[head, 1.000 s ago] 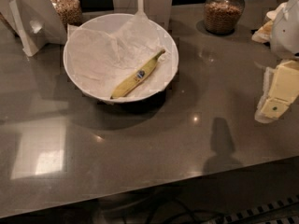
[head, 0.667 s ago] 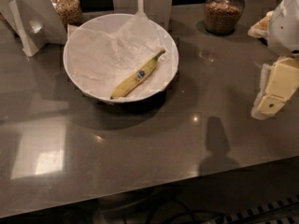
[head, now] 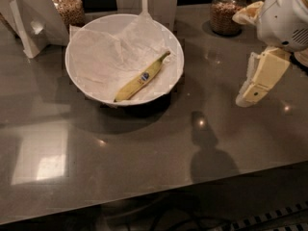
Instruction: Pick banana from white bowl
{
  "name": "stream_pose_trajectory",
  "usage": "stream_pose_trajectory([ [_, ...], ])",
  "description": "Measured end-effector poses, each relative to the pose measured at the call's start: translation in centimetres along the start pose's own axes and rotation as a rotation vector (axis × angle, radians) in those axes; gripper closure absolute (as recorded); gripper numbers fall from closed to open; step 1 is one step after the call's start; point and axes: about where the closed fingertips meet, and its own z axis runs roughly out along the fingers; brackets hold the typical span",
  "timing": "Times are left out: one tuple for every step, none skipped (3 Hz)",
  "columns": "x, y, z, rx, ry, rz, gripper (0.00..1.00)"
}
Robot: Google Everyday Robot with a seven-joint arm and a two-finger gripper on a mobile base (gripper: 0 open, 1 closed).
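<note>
Surveying from the largest item down: the dark countertop (head: 144,177) runs beneath my gripper (head: 248,97), which hangs above its right-hand part and touches nothing.

The white bowl (head: 173,78) stands well off to the left of my jaws and somewhat farther from the camera. It is lined with crinkled paper (head: 110,52).

Two glass jars (head: 224,16) sit farther back, one just behind my jaws and the other (head: 67,6) beyond the bowl's far side.

The banana (head: 137,81) lies inside the bowl on the paper, slanted, stem end pointing up and toward my jaws. A small blue sticker (head: 145,76) marks its middle.

Change noted: over the last second my gripper has moved leftward and a little higher, closing part of the gap to the bowl. Bowl and banana have not shifted.

Finding: the approach is under way and the pick has not begun. My gripper carries nothing. The jaws are fully parted. My judgement is that the remaining travel is leftward over the rim, then down onto the fruit.
</note>
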Motion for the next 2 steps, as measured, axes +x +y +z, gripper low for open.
stream_pose_trajectory([
  [-2.6, -2.0, 1.9, -0.001, -0.159, -0.029, 0.00],
  [-5.6, -3.8, 3.4, -0.021, -0.320, -0.032, 0.00],
])
